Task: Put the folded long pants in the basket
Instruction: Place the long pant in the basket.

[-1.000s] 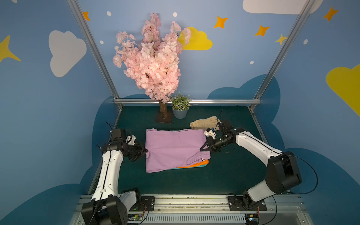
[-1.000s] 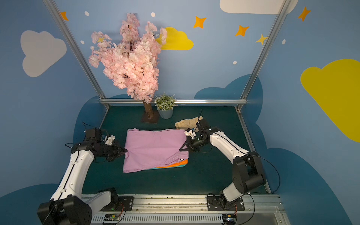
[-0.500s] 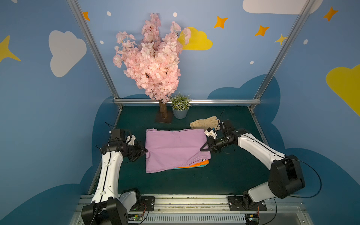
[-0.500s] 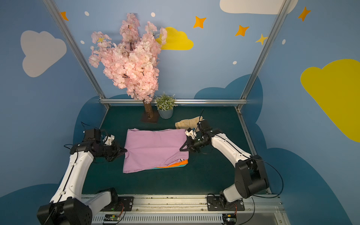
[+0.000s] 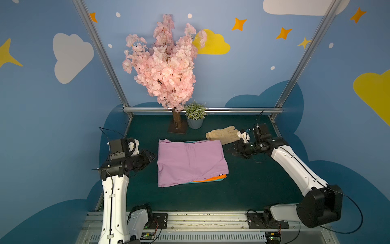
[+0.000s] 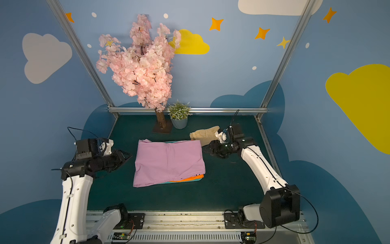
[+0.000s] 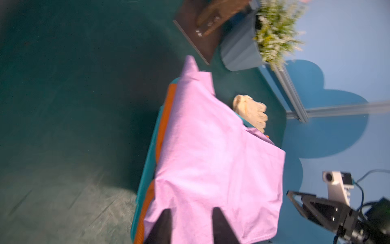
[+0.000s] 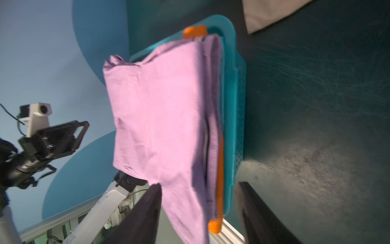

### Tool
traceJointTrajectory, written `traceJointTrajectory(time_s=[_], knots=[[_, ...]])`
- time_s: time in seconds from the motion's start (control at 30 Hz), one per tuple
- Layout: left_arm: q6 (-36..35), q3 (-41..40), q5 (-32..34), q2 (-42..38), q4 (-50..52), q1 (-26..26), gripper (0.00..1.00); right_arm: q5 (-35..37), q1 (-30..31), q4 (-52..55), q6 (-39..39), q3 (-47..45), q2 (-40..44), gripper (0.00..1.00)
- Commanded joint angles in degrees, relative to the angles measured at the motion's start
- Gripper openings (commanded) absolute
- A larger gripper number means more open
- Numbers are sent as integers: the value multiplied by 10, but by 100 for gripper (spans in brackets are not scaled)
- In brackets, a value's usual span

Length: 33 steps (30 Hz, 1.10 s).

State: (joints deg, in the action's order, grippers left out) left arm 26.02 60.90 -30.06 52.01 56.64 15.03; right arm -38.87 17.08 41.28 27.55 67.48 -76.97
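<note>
We see the lilac pants [image 5: 190, 160] on top of the pile in the teal basket [image 8: 236, 95], mid-bench [image 5: 211, 196], with orange pants [image 5: 211, 179] peeking out underneath. Our left fingers [image 7: 162, 226] are open a little and empty. Our right fingers [image 8: 143, 211] are open wider, empty too, near the glove [image 5: 223, 134].

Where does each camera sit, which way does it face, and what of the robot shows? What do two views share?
Top views: high at the front, looking down toward the back wall; both arms show, left gripper and right gripper flanking the lilac pants.
Left wrist: on the left arm, looks past its fingers across the lilac pants to the glove and right gripper.
Right wrist: on the right arm, looks past its fingers across the basket to the left gripper.
Shared: both wrist views show the lilac pants and the opposite gripper.
</note>
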Motion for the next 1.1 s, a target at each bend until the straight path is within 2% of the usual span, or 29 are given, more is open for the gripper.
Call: traceJointTrajectory(time_s=[0.0,0.07,0.13,0.33,0.47,0.57,0.67,0.73,0.8,0.83,0.9,0.97,1.0,1.07], knots=[[25,-20,-143,-26,-62,-3,13,-35,13,-47,29,24,4,41],[53,-41,-193,-37,-100,-13,7,-63,30,-82,52,27,-20,30],[65,-64,-216,-47,-107,-26,3,-82,47,-97,67,41,-56,24],[139,-193,-190,-95,-139,-64,2,-88,68,-151,88,79,-182,14],[136,-233,-138,-97,-94,-68,2,-66,62,-166,86,95,-250,11],[149,-244,-133,-108,-99,-69,3,-30,52,-187,101,87,-266,13],[139,-235,-125,-112,-81,-69,4,-55,45,-225,119,76,-254,13],[125,-218,-113,-108,-61,-68,10,-54,45,-202,99,85,-228,13],[107,-183,-68,-109,-43,-68,17,-11,45,-157,58,93,-180,13],[102,-165,-37,-113,-42,-68,22,14,43,-139,34,94,-151,14],[95,-143,20,-117,-69,-68,37,64,36,-111,-2,88,-90,22],[93,-147,79,-116,-124,-68,51,127,24,-98,-11,66,-27,40],[93,-144,104,-106,-136,-68,56,162,18,-97,-3,50,1,46],[82,-132,152,-72,-169,-68,61,251,6,-107,-1,-2,65,59]])
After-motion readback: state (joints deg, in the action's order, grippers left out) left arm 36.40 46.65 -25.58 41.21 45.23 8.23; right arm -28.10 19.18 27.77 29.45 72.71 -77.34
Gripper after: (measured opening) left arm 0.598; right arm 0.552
